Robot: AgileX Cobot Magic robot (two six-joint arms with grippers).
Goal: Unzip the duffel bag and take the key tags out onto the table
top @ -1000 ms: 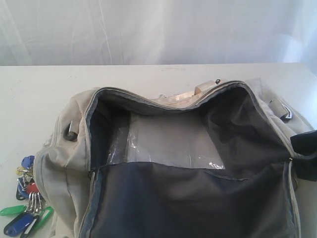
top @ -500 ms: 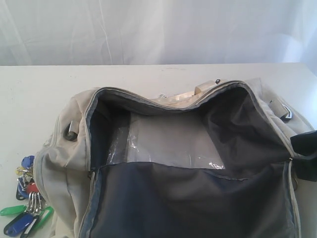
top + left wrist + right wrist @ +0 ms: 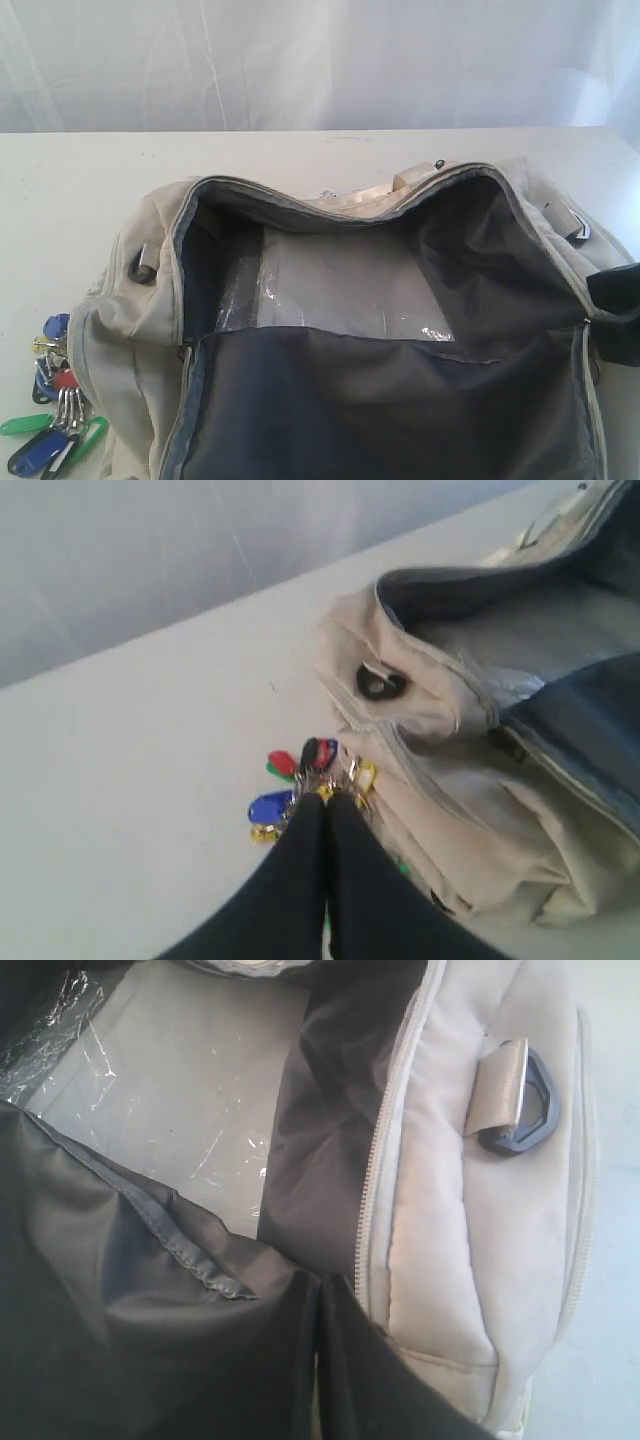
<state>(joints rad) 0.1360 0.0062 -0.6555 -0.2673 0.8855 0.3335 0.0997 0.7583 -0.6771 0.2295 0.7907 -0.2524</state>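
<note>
The cream duffel bag [image 3: 120,330] lies unzipped on the white table [image 3: 60,200], its dark-lined flap folded toward the front. The key tags [image 3: 55,415], red, blue, green and yellow, rest on the table beside the bag's left end. In the left wrist view my left gripper [image 3: 325,798] is shut with nothing in it, hanging over the key tags [image 3: 285,780]; the exterior view does not show it. My right gripper [image 3: 320,1282] is shut at the end of the zipper on the bag [image 3: 470,1240], and shows as a dark shape [image 3: 615,300] at the bag's right end.
A crinkled clear plastic sheet [image 3: 340,285] covers the bag's floor. Dark plastic strap rings [image 3: 520,1120] [image 3: 380,683] sit on the bag's ends. A white curtain [image 3: 300,60] hangs behind the table's far edge.
The bag's left end has stayed in place. The key tags and the right gripper have stayed in place.
</note>
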